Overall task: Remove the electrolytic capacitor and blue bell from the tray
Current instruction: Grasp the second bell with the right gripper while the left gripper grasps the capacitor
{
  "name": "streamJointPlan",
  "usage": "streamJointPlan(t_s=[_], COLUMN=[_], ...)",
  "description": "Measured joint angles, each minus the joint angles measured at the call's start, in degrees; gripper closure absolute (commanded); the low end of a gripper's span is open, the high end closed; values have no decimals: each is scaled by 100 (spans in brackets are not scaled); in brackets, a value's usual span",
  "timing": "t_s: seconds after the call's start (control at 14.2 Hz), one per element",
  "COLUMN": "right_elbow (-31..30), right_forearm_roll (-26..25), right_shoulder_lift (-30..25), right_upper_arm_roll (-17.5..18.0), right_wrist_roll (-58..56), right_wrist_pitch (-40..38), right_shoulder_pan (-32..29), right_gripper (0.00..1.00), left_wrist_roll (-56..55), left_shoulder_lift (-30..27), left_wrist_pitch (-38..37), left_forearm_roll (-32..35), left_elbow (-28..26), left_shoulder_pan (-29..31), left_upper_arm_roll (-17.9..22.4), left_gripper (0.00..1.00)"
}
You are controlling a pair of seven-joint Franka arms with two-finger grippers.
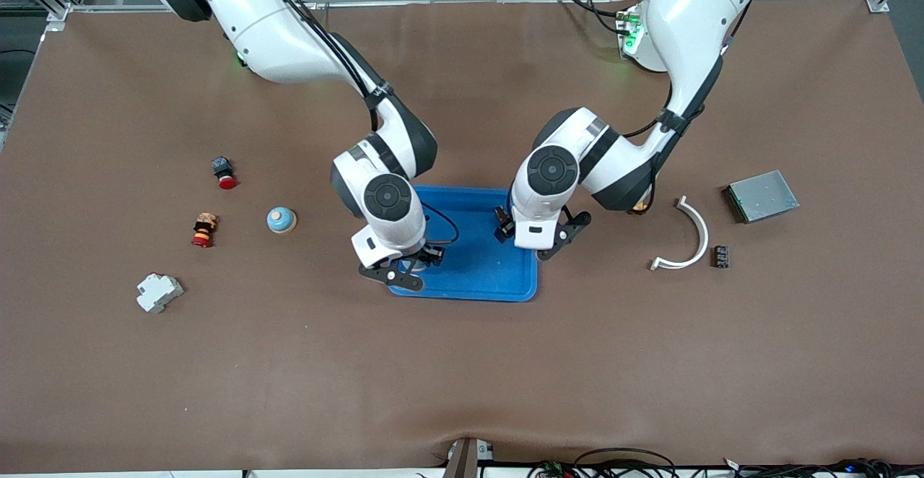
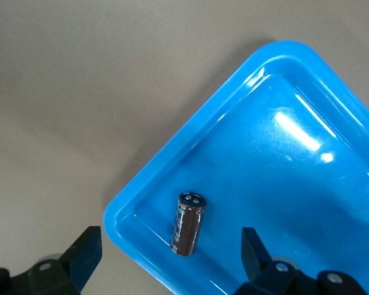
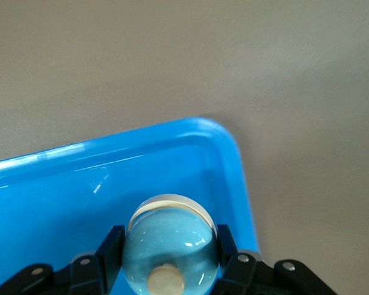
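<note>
Low in the right wrist view, the right gripper point(image 3: 169, 258) is clamped on the blue bell point(image 3: 170, 246), its fingers point(image 3: 111, 249) pressed against the dome near a corner of the tray point(image 3: 230, 147). The left gripper point(image 2: 172, 255) hangs with its jaws wide apart over the electrolytic capacitor point(image 2: 189, 222), which lies on its side just inside the rim at another corner. At the front view's centre the bell is largely hidden, so how deep the grip sits is uncertain. Smooth and rounded, the bell could squirt free on lifting; the capacitor could roll away if one finger lands on the rim.
</note>
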Motion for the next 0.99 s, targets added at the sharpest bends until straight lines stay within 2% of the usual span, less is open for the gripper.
streamJointPlan(t_s=[0.35, 0.56, 0.99], right_elbow=[-652, -1173, -1975], right_forearm_roll=[3, 4, 4], right_shoulder_lift=[-520, -808, -1157], right_upper_arm_roll=[-33, -36, -50], right_wrist_roll=[-1314, -2062, -3297], right_wrist_pitch=[-64, 104, 681], right_shoulder_pan=[-620, -1011, -1641], right_gripper=[100, 100, 100], left_wrist_roll=[-445, -852, -946], left_shoulder_lift=[257, 402, 507], left_wrist_pitch=[423, 565, 595], left_forearm_roll=[91, 373, 432], left_elbow=[2, 3, 0], left_shoulder_pan=[-270, -442, -479], left_upper_arm_roll=[8, 12, 34], left_gripper=[0, 0, 0])
